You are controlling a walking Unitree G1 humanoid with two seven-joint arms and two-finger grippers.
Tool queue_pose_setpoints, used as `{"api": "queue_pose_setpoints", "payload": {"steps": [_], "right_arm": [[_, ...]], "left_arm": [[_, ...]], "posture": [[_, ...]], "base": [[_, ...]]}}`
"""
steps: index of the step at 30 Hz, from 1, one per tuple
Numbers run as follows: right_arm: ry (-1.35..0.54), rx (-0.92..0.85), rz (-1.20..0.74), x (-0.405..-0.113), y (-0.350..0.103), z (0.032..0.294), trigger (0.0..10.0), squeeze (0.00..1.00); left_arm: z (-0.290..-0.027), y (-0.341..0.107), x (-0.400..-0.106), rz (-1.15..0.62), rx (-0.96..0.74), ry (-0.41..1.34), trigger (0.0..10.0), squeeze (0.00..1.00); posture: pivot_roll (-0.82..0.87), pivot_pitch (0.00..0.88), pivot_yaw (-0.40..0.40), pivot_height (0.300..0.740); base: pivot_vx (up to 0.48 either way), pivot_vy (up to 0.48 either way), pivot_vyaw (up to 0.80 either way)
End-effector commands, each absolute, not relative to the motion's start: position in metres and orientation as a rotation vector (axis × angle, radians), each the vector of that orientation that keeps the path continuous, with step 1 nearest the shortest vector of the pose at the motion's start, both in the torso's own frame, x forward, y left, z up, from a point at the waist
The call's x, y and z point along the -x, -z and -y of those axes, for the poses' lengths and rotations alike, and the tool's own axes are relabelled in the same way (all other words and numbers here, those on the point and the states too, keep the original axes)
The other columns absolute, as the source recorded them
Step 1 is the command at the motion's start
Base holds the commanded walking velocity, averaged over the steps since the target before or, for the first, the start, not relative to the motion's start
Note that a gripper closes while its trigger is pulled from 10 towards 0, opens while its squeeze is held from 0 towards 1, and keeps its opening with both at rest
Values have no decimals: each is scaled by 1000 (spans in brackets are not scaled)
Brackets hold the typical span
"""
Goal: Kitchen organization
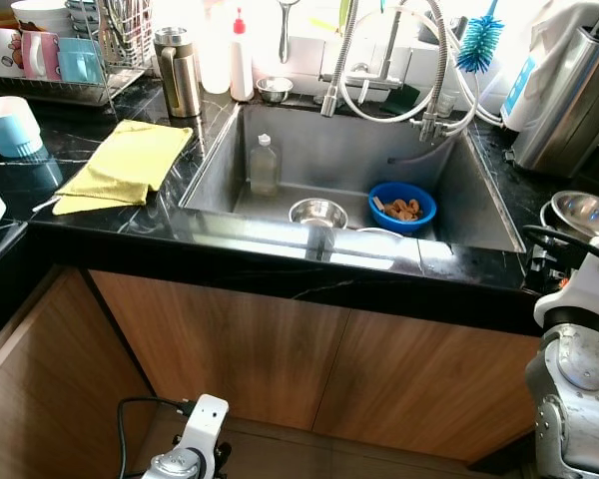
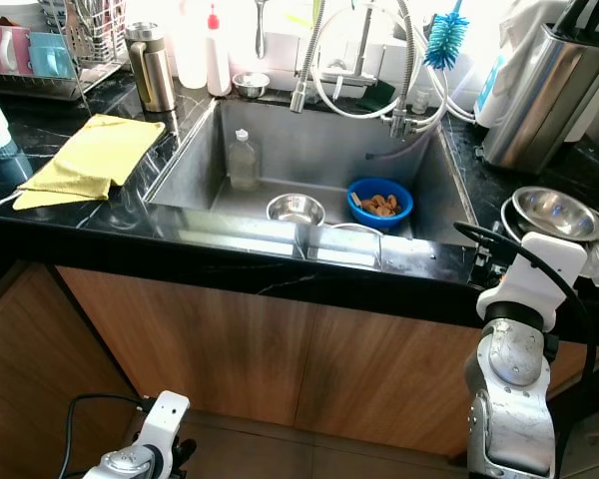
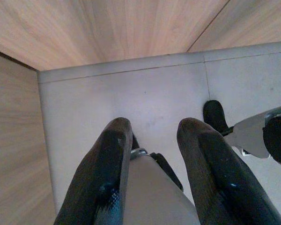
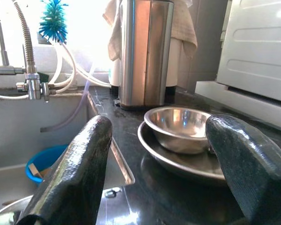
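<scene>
My left gripper (image 3: 152, 154) hangs low by the cabinet doors over the floor, released and empty. On the counter (image 1: 80, 130), at its left end, a yellow cloth (image 1: 127, 162) lies just beside the sink's left rim, with a steel jug (image 1: 179, 70) near the back corner. In the sink (image 1: 329, 150), a clear bottle (image 1: 264, 166) stands against the left wall, a small steel bowl (image 1: 317, 212) sits near the front edge, and a blue bowl (image 1: 402, 207) holding food scraps sits to its right. My right gripper (image 4: 159, 164) is raised at the counter's right end, fingers spread wide with nothing between them, facing a steel bowl (image 4: 180, 126) nested in a plate (image 4: 182, 161), which I judge to be what I should tidy. Behind them stands a tall steel canister (image 4: 143, 51). The risk: polished steel is slick, so a pinch on the bowl's rim may slip, or drag the plate toward the counter's edge or into the sink.
</scene>
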State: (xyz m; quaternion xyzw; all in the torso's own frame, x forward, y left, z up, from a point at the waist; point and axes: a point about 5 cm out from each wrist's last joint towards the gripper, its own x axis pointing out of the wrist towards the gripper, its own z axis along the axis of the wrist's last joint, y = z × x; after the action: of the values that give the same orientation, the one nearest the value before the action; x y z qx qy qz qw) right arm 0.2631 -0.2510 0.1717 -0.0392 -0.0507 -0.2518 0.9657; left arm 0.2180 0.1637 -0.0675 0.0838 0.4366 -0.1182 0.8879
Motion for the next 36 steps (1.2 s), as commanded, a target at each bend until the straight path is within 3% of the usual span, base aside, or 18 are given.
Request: {"api": "queue_pose_setpoints", "payload": {"steps": [1,30,36], "right_arm": [[499,91,125,-266,-178,250,10000,0],[441,100,122,-270,-177,243,10000,0],[438,99,120,-270,-177,243,10000,0]], "left_arm": [[-162,68,-218,-910,-171,245,10000,0],[-160,68,-217,-911,-168,248,10000,0],[-160,68,-217,-911,-159,249,10000,0]], "posture": [[157,68,-82,732],[156,61,-93,732],[157,67,-95,732]], "base": [[304,0,0],[315,0,0],[0,0,0]]}}
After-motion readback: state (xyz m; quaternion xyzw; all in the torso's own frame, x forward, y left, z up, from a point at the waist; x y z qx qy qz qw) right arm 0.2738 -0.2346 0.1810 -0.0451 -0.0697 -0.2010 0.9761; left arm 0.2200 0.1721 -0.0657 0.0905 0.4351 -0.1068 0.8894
